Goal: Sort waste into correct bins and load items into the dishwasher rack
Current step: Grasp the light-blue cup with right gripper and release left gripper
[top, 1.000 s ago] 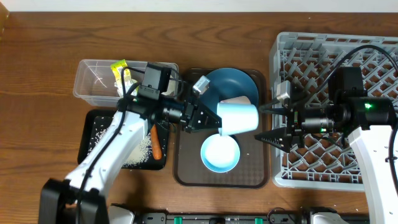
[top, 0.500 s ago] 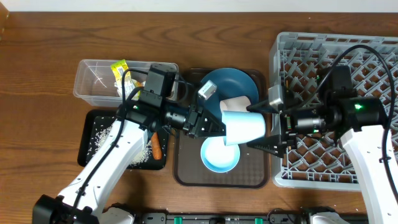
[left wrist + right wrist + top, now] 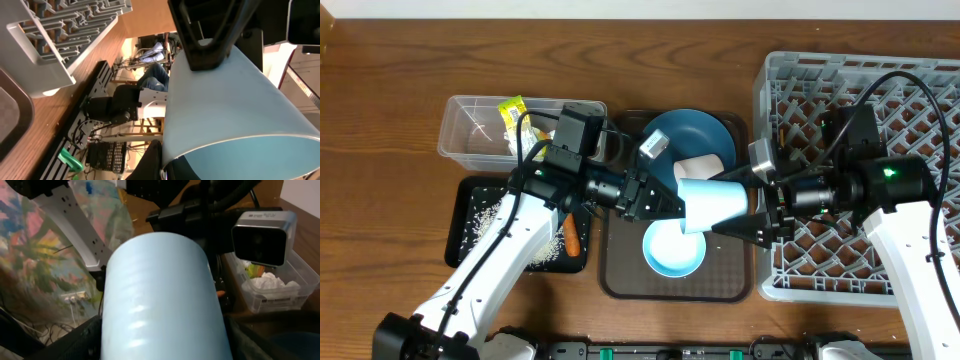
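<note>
Cup handover between 2 arms. The left gripper [image 3: 670,200] clamps the rim of the light blue cup [image 3: 705,203], held sideways above the brown tray [image 3: 620,280]. The right gripper [image 3: 738,205] straddles its base, jaws spread. Likely next: right closes, left releases, cup goes to the rack [image 3: 920,75].

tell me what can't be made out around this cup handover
Contact: whether the right fingers touch the light blue cup. Overhead they overlap it, and the cup fills the right wrist view.
Overhead: the pale pink cup has its lower edge under the light blue cup.
Overhead: the bowl has its top rim covered by that cup.
Overhead: the carrot has its upper end behind the left arm.
</note>
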Robot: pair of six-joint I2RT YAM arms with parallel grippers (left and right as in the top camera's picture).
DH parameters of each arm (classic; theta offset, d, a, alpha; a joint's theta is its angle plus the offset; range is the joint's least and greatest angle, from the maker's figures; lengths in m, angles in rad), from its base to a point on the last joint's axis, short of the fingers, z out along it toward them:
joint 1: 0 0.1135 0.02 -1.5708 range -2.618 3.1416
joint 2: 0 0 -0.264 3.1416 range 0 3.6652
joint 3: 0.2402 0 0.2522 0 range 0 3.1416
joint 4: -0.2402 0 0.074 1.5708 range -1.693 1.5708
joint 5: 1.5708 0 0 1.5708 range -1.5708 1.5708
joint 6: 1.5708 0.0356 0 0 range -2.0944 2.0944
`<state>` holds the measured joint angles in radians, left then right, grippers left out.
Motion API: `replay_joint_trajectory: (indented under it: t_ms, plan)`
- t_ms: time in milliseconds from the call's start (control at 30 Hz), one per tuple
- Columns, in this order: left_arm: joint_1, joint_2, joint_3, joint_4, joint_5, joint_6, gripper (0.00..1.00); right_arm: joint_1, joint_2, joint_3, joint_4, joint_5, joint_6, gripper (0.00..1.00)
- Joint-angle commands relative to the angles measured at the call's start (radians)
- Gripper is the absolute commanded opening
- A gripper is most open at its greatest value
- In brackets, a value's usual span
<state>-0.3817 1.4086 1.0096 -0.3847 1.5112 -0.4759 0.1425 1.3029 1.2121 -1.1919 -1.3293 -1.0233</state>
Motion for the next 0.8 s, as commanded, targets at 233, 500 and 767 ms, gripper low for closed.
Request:
replay_joint_trajectory:
  t_ms: [233, 500, 767]
  plan:
    - [-0.004, -0.008, 0.018, 0.004, -0.024, -0.009, 0.06, 0.003, 0.006, 0.016, 0.003, -0.020, -0.003, 0.57]
    - [-0.004, -0.008, 0.018, 0.005, -0.044, -0.012, 0.06, 0.003, 0.006, 0.016, -0.013, 0.035, -0.002, 0.50]
    - [0.006, -0.008, 0.018, 0.024, -0.144, -0.021, 0.21, 0.002, 0.006, 0.016, -0.013, 0.115, 0.071, 0.41]
